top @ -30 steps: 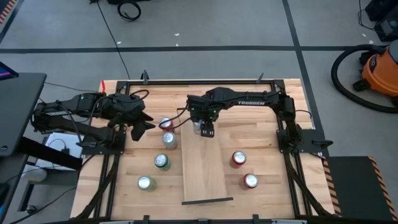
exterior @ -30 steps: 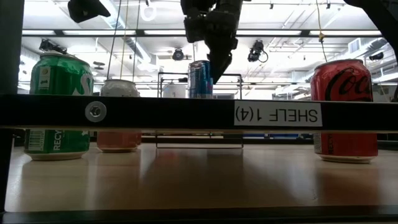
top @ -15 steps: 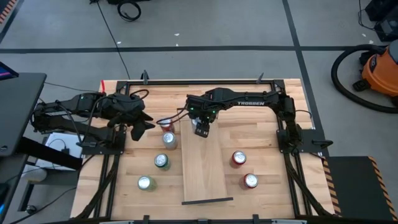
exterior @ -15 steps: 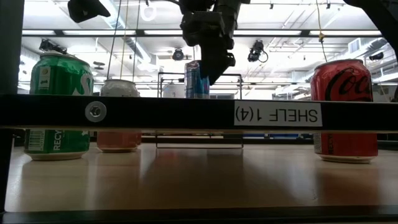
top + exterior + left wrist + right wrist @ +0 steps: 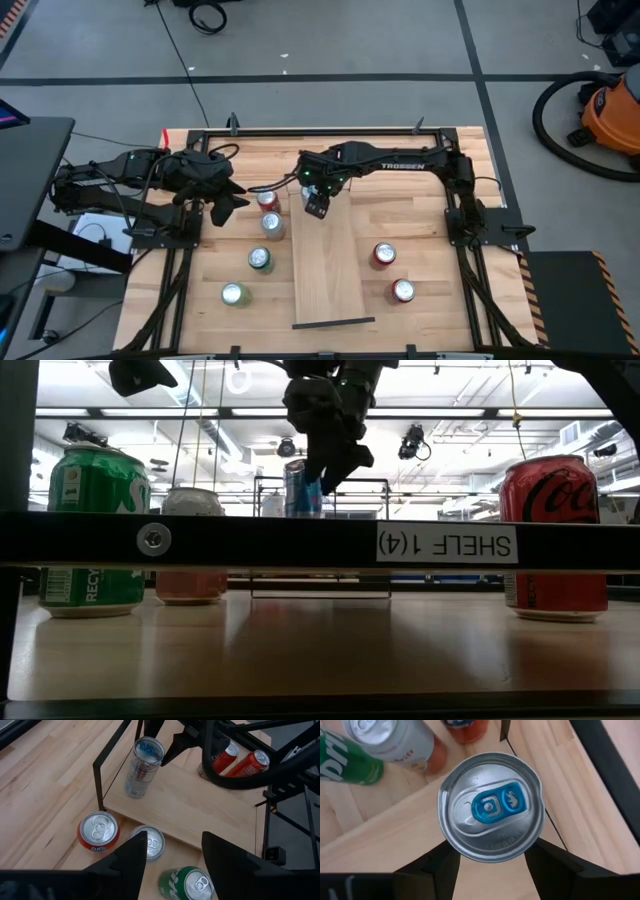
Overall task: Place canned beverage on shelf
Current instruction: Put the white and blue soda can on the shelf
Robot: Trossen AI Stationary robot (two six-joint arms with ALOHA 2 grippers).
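A slim blue and silver can (image 5: 141,767) stands at the far left corner of the pale-wood shelf (image 5: 330,270), beside the shelf's black wire rail (image 5: 100,775). My right gripper (image 5: 316,203) is over the can and shut on it. The right wrist view looks straight down on the can's top (image 5: 490,807). The can also shows in the low view (image 5: 300,488), its base hidden by a black bar. My left gripper (image 5: 228,200) is open and empty above the tabletop left of the shelf. My right gripper holds the can by its upper wall just under the top rim (image 5: 451,840), one finger on each side. The fingers come from above, pointing down with a slight slant. The can's top hides the fingertips. The can is about upright, its base (image 5: 132,794) at the shelf board.
Left of the shelf stand a red can (image 5: 267,199), a silver can (image 5: 273,224) and two green cans (image 5: 260,259) (image 5: 234,294). Two red cans (image 5: 384,255) (image 5: 402,291) stand right of it. A second wire rail (image 5: 333,323) closes the shelf's near end.
My right gripper has gone toward the table's left edge along the shelf's far end, tipping a little, and the can has gone with it to the shelf's far left corner.
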